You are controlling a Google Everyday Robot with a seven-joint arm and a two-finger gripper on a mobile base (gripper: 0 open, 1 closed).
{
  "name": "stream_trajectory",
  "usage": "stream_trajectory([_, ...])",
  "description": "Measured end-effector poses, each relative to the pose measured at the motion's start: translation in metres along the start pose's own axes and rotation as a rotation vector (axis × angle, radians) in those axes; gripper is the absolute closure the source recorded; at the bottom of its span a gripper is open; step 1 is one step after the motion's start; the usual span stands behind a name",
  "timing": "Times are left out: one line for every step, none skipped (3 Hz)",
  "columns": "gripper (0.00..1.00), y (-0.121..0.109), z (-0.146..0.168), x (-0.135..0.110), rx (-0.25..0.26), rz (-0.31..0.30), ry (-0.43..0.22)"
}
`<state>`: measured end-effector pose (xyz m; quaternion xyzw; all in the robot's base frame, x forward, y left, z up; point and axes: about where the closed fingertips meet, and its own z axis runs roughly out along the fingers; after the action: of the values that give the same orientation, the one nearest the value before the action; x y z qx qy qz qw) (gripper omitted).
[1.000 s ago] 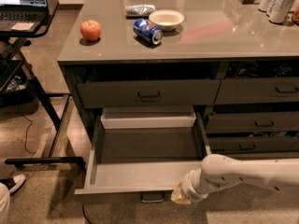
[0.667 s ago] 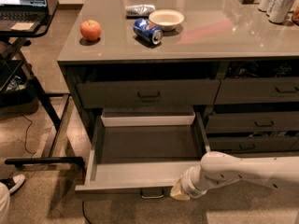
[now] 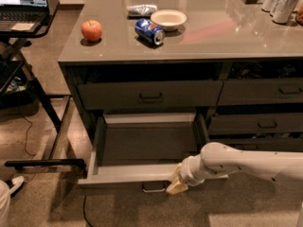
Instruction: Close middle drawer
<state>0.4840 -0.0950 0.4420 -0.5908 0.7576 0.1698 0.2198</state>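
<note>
The middle drawer of the left column stands pulled far out, its long grey box interior empty. Its flat front faces the camera and its small bar handle shows at the bottom centre. My gripper at the end of the white arm reaches in from the right and rests against the drawer front, just right of the handle. The top drawer under the countertop is shut.
On the countertop lie an apple, a blue can on its side, a white bowl and a silver can on its side. Cans stand at the back right. A laptop stand is at left. Right-column drawers are shut.
The drawer front has moved slightly inward, with the gripper and arm following it toward the cabinet.
</note>
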Motion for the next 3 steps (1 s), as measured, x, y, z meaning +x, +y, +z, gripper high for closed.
stream_trajectory([0.0, 0.002, 0.0, 0.0, 0.0, 0.0, 0.0])
stream_trajectory([0.0, -0.035, 0.022, -0.028, 0.015, -0.042, -0.031])
stream_trajectory([0.0, -0.035, 0.022, -0.028, 0.015, -0.041, -0.031])
